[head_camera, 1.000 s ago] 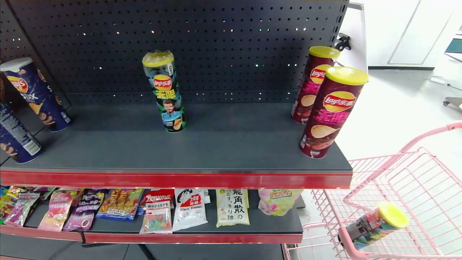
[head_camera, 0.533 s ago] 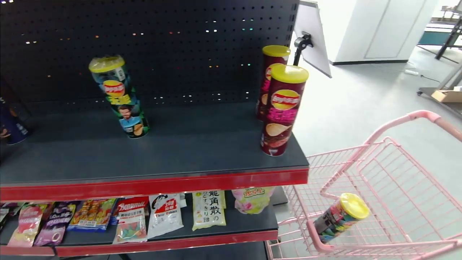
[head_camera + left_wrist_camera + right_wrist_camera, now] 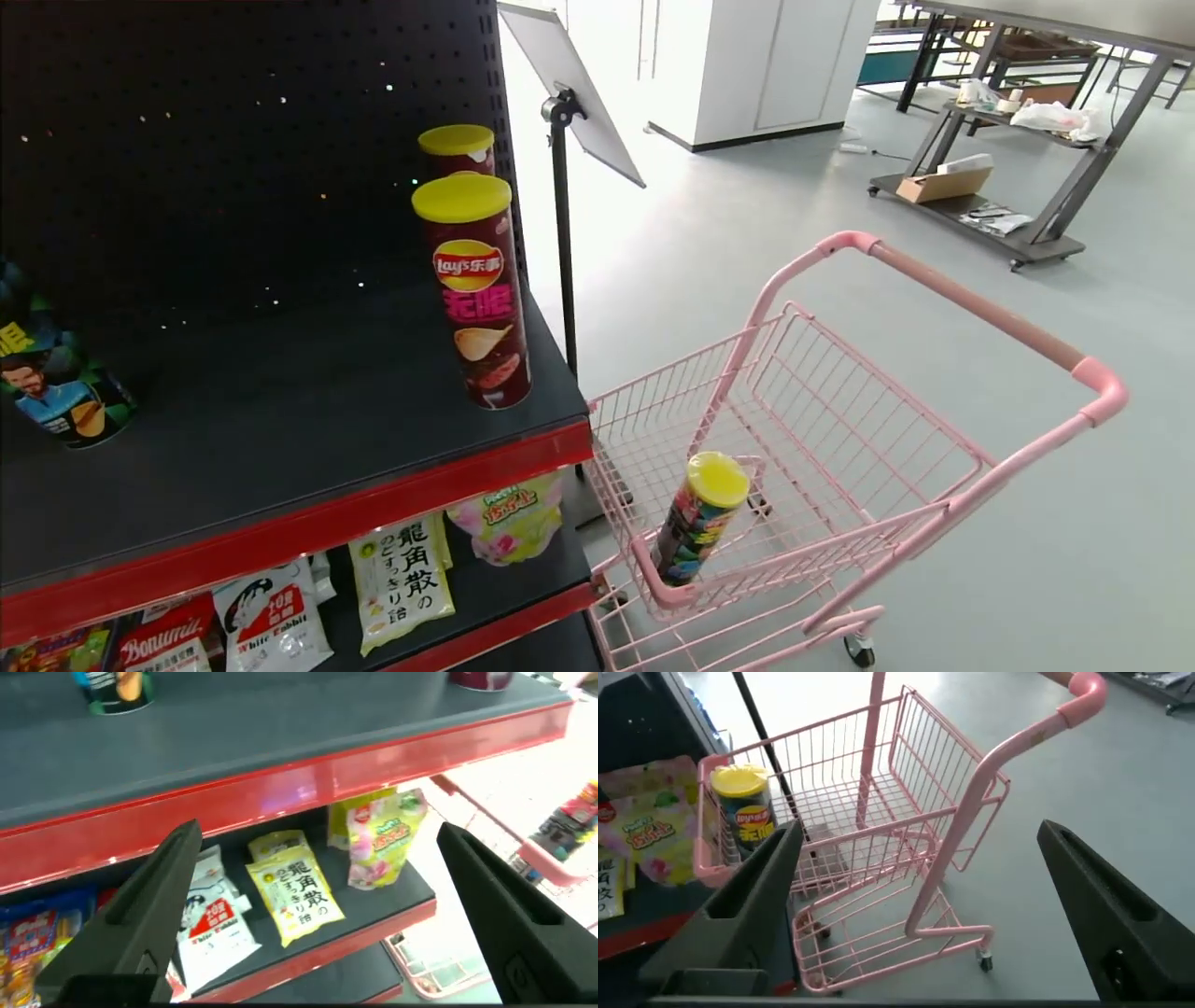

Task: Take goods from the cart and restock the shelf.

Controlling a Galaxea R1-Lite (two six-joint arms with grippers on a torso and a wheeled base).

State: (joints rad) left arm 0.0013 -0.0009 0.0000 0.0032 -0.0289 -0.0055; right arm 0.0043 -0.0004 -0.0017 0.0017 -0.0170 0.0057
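chip can (image 3: 700, 518) tilted inside pink cart (image 3: 934, 289), lower centre.
left gripper (image 3: 318, 835) and right gripper (image 3: 920, 829) both spread wide, holding nothing.

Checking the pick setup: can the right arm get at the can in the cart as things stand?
Probably yes. The can stands in a corner of the open-topped cart with nothing over it, and the right gripper is open and faces the cart.
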